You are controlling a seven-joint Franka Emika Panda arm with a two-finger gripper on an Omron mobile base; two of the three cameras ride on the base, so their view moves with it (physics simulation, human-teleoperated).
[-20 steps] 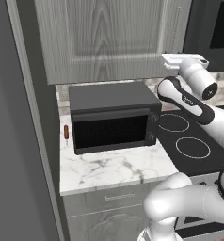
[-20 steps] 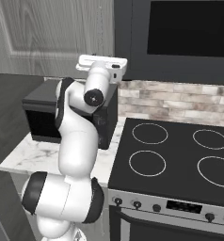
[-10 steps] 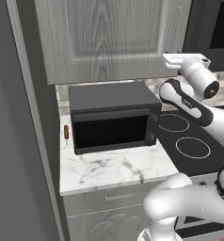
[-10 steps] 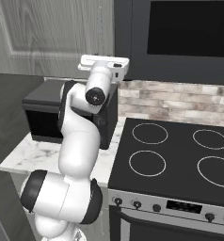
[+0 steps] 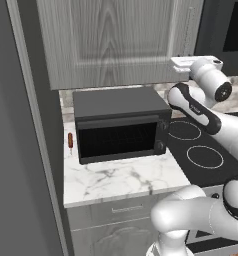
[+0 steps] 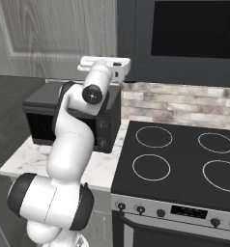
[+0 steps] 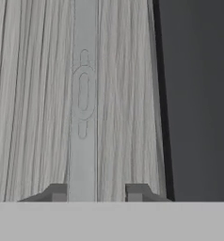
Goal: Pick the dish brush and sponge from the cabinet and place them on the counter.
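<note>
Cabinet [image 5: 121,40] door handle [image 7: 83,94] between spread hand [image 7: 96,192] tips

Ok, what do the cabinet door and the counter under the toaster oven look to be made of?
The cabinet door looks like grey wood or wood-look laminate, matte, with vertical grain streaks. The counter looks like polished white marble, judging by its grey veining. Both are rendered, so it's only appearance.

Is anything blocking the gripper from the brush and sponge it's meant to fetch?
Yes. The cabinet door is shut, so whatever is inside sits hidden behind it. The gripper faces the door's handle, its fingers apart on either side and gripping nothing.
</note>
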